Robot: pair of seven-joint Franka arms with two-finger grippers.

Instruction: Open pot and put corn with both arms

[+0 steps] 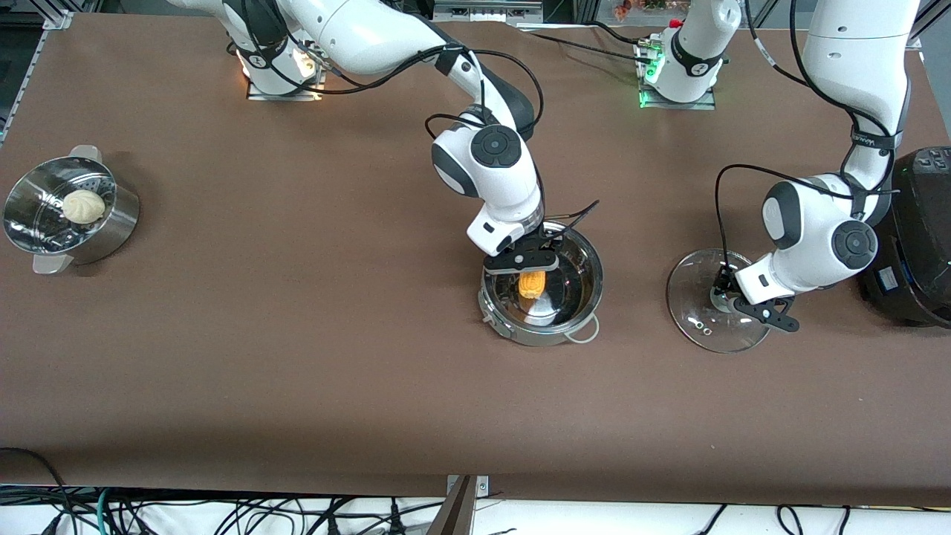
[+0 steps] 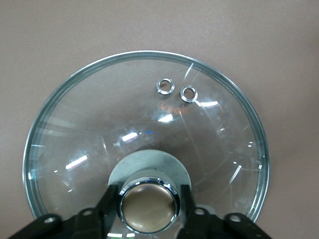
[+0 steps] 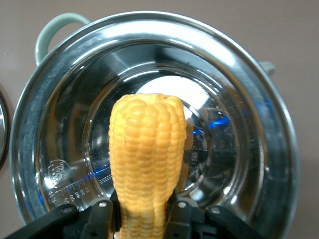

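The pot stands open mid-table, shiny steel with a pale loop handle. My right gripper is over the pot's mouth, shut on the corn, a yellow-orange cob hanging end-down into the pot. In the right wrist view the corn sits between the fingers above the pot's floor. The glass lid lies on the table beside the pot, toward the left arm's end. My left gripper is down on it. Its fingers are opening around the round knob of the lid.
A steel steamer pot with a white bun stands at the right arm's end of the table. A black appliance stands at the left arm's end, close to the left arm's wrist.
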